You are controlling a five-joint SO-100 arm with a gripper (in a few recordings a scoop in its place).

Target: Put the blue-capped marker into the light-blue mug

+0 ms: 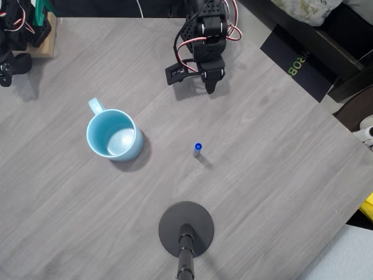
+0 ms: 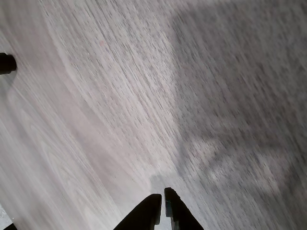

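The blue-capped marker (image 1: 197, 149) stands upright near the middle of the grey wood table, its blue cap facing up in the overhead view. The light-blue mug (image 1: 113, 135) sits upright to its left, handle pointing to the upper left, nothing inside. My black gripper (image 1: 210, 88) hangs at the back of the table, well above the marker in the picture and apart from it. In the wrist view its two dark fingertips (image 2: 163, 203) nearly touch over bare tabletop, holding nothing.
A black round stand base (image 1: 186, 229) with a pole sits at the front centre. Another arm's parts (image 1: 17, 35) and a wooden block are at the back left corner. The table's right edge runs diagonally past a dark box (image 1: 300, 61).
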